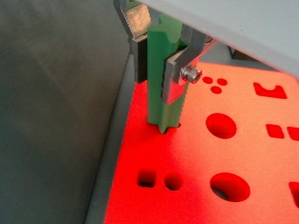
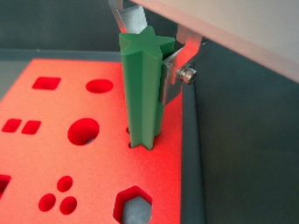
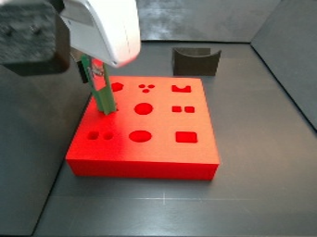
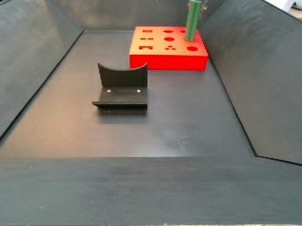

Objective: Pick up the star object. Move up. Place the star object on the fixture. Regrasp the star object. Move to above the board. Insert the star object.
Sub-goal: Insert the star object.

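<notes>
The gripper [image 1: 159, 77] is shut on the star object [image 1: 165, 109], a bright green peg held upright. Its star-shaped top shows in a wrist view [image 2: 145, 92]. The silver fingers [image 2: 176, 72] clamp its upper half. The peg's lower end stands in a cut-out midway along one edge of the red board [image 1: 187, 166], with a sliver of dark hole beside it. In a side view the peg [image 3: 103, 94] rises from the board [image 3: 155, 139] under the gripper [image 3: 92, 70]. It also shows in a side view [image 4: 192, 21] on the board [image 4: 165, 56]. The fixture [image 3: 195, 61] stands empty.
The board's other cut-outs, round, square and oval, are open [image 2: 84, 131]. The fixture [image 4: 120, 86] sits on the dark floor apart from the board. Dark walls enclose the floor [image 4: 177, 132] on all sides.
</notes>
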Robot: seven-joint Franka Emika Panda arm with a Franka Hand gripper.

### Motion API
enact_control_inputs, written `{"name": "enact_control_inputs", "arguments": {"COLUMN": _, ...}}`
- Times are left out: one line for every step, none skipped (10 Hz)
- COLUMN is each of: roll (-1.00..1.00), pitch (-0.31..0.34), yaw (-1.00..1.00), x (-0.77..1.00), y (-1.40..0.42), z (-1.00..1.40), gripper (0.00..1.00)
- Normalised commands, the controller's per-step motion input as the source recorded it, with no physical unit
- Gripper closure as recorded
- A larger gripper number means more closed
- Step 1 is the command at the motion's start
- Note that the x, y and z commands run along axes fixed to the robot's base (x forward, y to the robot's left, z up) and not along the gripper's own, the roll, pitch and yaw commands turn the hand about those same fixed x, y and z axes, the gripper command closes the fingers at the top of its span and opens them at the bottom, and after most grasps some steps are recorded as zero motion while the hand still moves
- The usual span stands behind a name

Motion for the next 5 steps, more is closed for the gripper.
{"name": "enact_control_inputs", "arguments": {"roll": 0.01, "pitch": 0.371, "yaw": -0.36, "x": 0.33, "y": 0.08, "z": -0.43, "gripper": 1.0}}
{"name": "enact_control_inputs", "arguments": {"roll": 0.0, "pitch": 0.287, "yaw": -0.25, "x": 0.3, "y": 0.04, "z": -0.63, "gripper": 1.0}}
{"name": "enact_control_inputs", "arguments": {"roll": -0.01, "pitch": 0.0, "yaw": -0.07, "x": 0.1, "y": 0.02, "z": -0.14, "gripper": 1.0}}
{"name": "enact_control_inputs", "arguments": {"roll": 0.0, "pitch": 0.0, "yaw": 0.0, "x": 0.02, "y": 0.0, "z": 0.0, "gripper": 1.0}}
{"name": "enact_control_inputs", "arguments": {"roll": 0.0, "pitch": 0.0, "yaw": 0.0, "x": 0.0, "y": 0.0, "z": 0.0, "gripper": 1.0}}
